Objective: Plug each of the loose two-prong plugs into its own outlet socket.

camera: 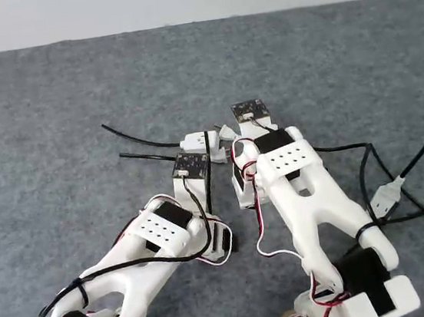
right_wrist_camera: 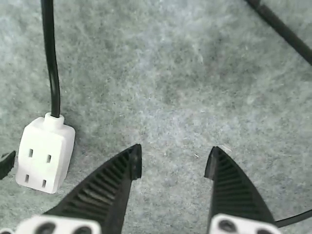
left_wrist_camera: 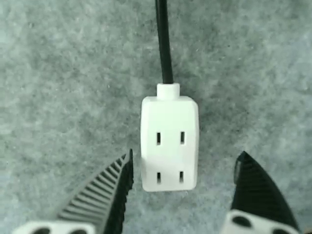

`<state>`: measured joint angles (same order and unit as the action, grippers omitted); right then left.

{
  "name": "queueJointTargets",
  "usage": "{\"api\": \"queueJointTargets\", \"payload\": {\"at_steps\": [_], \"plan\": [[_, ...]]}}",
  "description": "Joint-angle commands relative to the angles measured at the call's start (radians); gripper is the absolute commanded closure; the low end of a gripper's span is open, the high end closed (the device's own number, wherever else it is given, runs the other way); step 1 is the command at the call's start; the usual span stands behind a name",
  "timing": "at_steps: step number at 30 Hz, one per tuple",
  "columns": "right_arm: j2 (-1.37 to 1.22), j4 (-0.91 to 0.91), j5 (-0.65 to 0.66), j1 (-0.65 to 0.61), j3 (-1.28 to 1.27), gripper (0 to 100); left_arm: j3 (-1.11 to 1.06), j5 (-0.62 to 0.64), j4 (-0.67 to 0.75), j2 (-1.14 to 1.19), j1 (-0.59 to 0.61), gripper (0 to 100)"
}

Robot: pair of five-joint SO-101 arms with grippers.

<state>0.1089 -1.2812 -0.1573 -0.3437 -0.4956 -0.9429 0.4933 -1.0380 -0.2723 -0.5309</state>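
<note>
Item: one white outlet socket [left_wrist_camera: 169, 144], two pairs of slots facing up, lying flat on the grey carpeted surface [camera: 72, 90] at mid-table, just ahead of both arms; a black cord [left_wrist_camera: 164, 41] leaves its far end and runs off across the surface. Left gripper [left_wrist_camera: 185, 163]: poised directly above the socket, fingers [left_wrist_camera: 114, 192] spread wide to either side of its slotted end, wider than the body and not closed on it; nothing held. Right gripper [right_wrist_camera: 175, 156]: low over bare carpet just beside the socket, fingers [right_wrist_camera: 234, 190] parted with only carpet between them; nothing held. Further items: three white cord ends [camera: 385, 197] on black cables, lying together near the right edge, well apart from the socket; whether each is a plug or a socket cannot be told. A second black cable [right_wrist_camera: 282, 31] crosses the carpet beyond the right gripper.
</note>
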Motion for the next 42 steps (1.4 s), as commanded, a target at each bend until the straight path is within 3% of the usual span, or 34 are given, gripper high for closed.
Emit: {"api": "queueJointTargets", "payload": {"at_steps": [1, 5, 8, 15, 23, 33, 42], "plan": [[0.005, 0.047, -0.044, 0.068, 0.052, 79.4, 0.051, -0.084, -0.014, -0.035, 0.051, 69], [0.005, 0.127, -0.241, 0.176, 0.049, 79.4, 0.012, -0.127, -0.014, -0.161, 0.097, 69], [0.004, 0.162, -0.249, 0.189, 0.048, 79.4, -0.045, -0.158, -0.014, -0.295, 0.118, 69], [-0.102, 0.308, -0.06, 0.188, 0.08, 79.4, -0.076, -0.192, -0.012, -0.422, 0.33, 69], [-0.367, 0.456, 0.144, 0.183, 0.373, 79.4, 0.05, -0.19, 0.051, -0.203, 0.529, 69], [-0.756, 0.162, 0.408, 0.148, 0.896, 79.5, 0.148, -0.19, 0.044, -0.043, 0.559, 69], [-0.842, -0.068, 0.629, 0.22, 1.016, 79.5, 0.148, -0.19, 0.044, -0.043, 0.588, 69]]}}
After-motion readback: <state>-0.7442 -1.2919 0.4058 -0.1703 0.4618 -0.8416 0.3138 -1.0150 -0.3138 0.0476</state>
